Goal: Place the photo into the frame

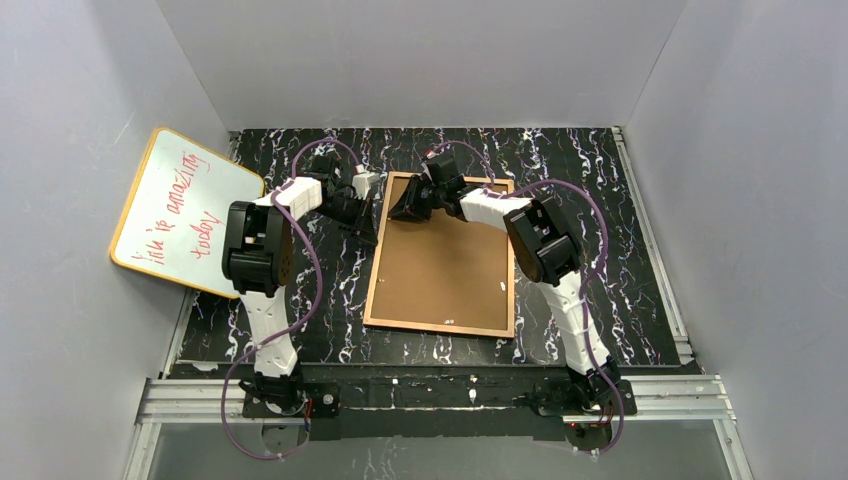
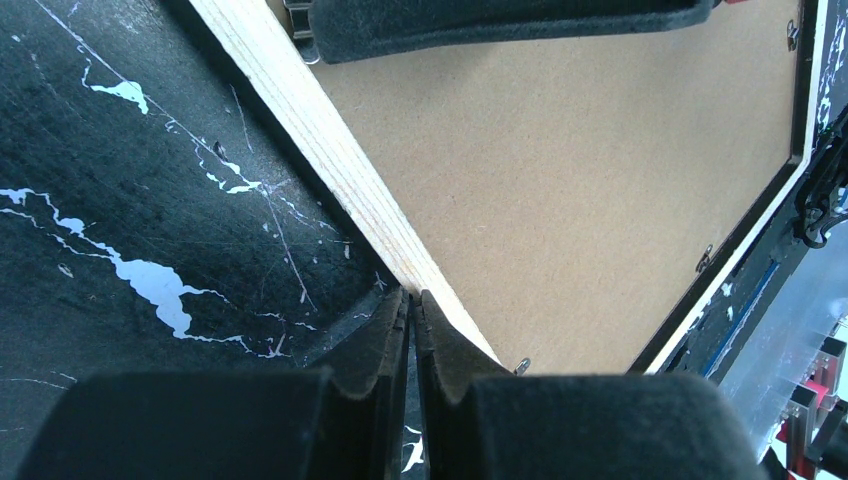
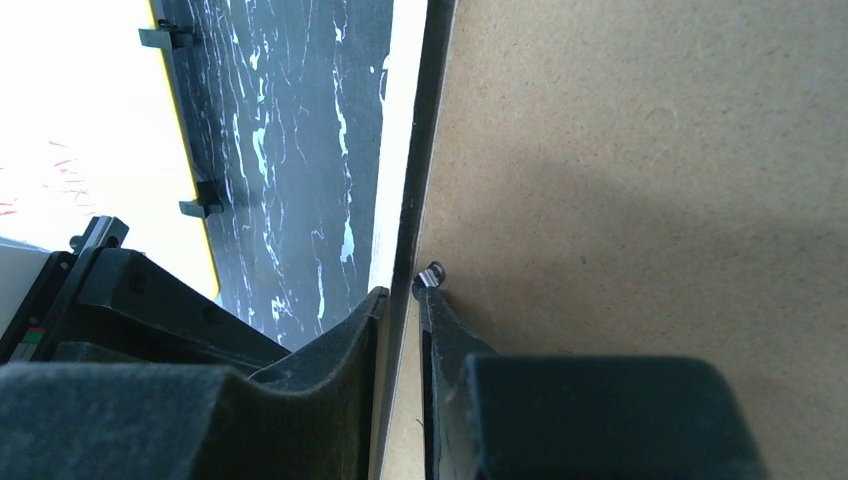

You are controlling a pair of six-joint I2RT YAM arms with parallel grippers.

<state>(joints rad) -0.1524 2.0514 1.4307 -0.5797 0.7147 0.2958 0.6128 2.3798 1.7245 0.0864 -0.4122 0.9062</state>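
The frame (image 1: 372,290) lies back up on the black marbled mat, its tan rim around a brown backing board (image 1: 445,265). The photo is hidden. My left gripper (image 1: 374,228) is shut, and its tips (image 2: 412,298) touch the outer side of the frame's left rim (image 2: 300,120). My right gripper (image 1: 397,212) is at the far left corner. In the right wrist view it (image 3: 400,300) is slightly open at a small metal clip just inside the frame's rim (image 3: 432,120).
A yellow-edged whiteboard (image 1: 185,210) with red writing leans against the left wall and also shows in the right wrist view (image 3: 90,120). White walls enclose the mat. An aluminium rail (image 1: 440,395) runs along the near edge by the arm bases.
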